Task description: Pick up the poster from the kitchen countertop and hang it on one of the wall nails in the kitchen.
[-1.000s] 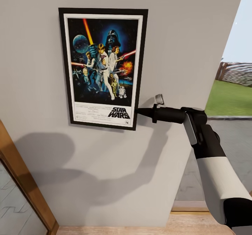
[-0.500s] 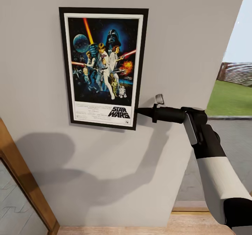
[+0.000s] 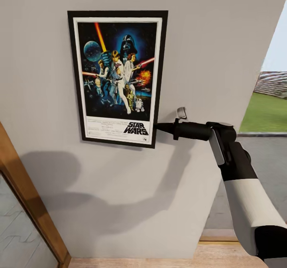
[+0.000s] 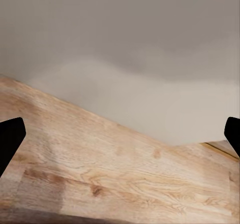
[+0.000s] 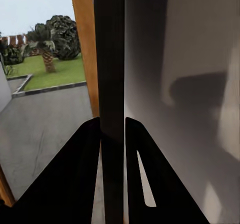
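The wall is big, flat and pale grey. Below the poster it is bare, with soft grey shadows on it. To the right of the poster the wall ends at a slanted edge, and past that edge you can see grass and sky outside. Low down, under the poster, a strip of wooden floor meets the bottom of the wall. Down and to the left of the poster, a slanted wooden frame cuts across the corner.

The poster is flat against the wall, standing upright. It has a thin black frame, a white border and a dark blue space picture.

The right gripper is at the poster's lower right corner. In the right wrist view its two black fingers are squeezed on the poster's dark edge.

The left gripper has its black fingertips far apart, with wooden floor and grey wall between them.
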